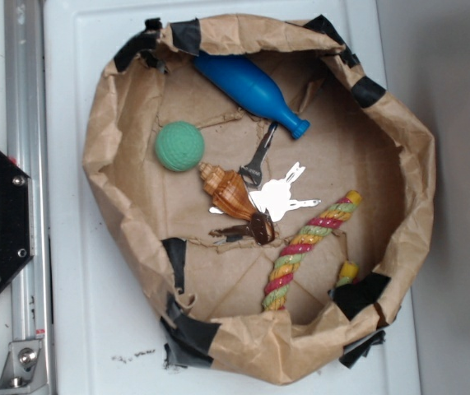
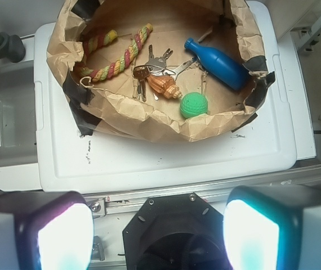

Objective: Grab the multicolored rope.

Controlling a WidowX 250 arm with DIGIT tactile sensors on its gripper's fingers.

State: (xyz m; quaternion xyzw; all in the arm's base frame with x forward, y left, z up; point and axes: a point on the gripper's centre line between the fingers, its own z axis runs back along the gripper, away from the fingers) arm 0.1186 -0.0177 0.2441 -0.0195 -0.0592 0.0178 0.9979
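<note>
Exterior view looks straight down on a white surface [image 1: 78,329] carrying a nest of crumpled brown paper [image 1: 115,214] patched at its rim with black tape [image 1: 187,336]. Inside it, the multicolored rope [image 1: 310,240] lies near the right-hand side, a thick twisted cord of pink-red, yellow and pale green running diagonally, with a bend that hooks back toward the paper wall. Just beside its upper stretch sits a bunch of keys [image 1: 277,196], glaring white, touching a striped brown seashell [image 1: 228,191]. A green ball [image 1: 179,146] rests apart from the shell, and a blue pin [image 1: 249,89] lies tilted along the far wall. Wrist view shows the same nest from above and behind: the rope curls at the upper left, well apart from the gripper [image 2: 159,228], whose 2 fingers [image 2: 64,236] fill the bottom corners, blurred and brightly lit, spread wide with nothing between them. They hang over a black mount [image 2: 171,230] and a metal rail [image 2: 121,199], short of the paper.
</note>
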